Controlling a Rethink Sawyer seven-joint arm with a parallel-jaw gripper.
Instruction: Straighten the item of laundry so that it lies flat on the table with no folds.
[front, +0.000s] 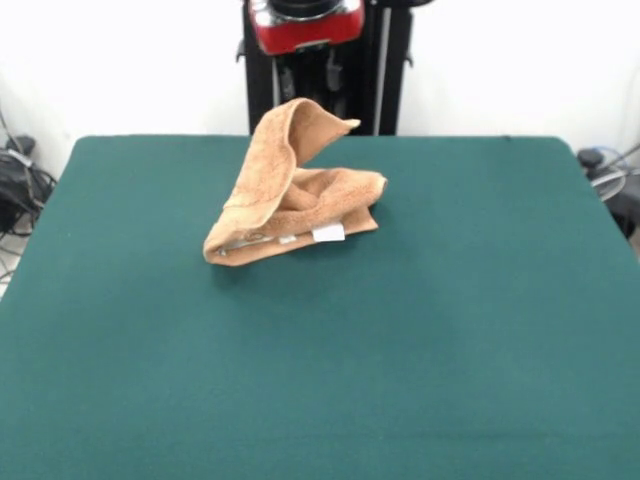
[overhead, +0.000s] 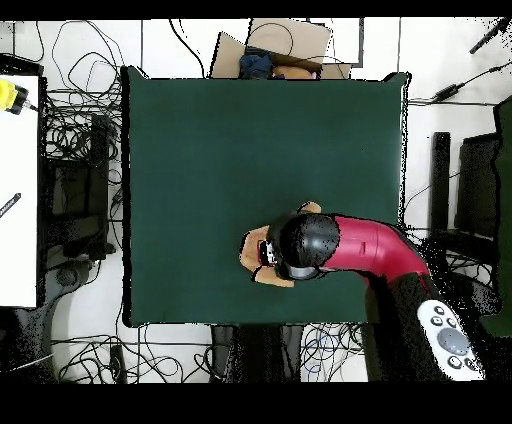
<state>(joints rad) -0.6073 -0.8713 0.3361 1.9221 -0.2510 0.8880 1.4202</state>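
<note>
Green table (front: 450, 330) stretches bare in front; toward its far side the orange-tan towel (front: 290, 195) sits crumpled, one corner lifted upright. From overhead, the arm (overhead: 360, 248) covers it, and the gripper's opening cannot be told.

No text, brand, number or sign can be read anywhere: the white labels (front: 327, 233) at the hem of the towel (front: 290, 190) on the bench (front: 320, 350) are too small to make out.
</note>
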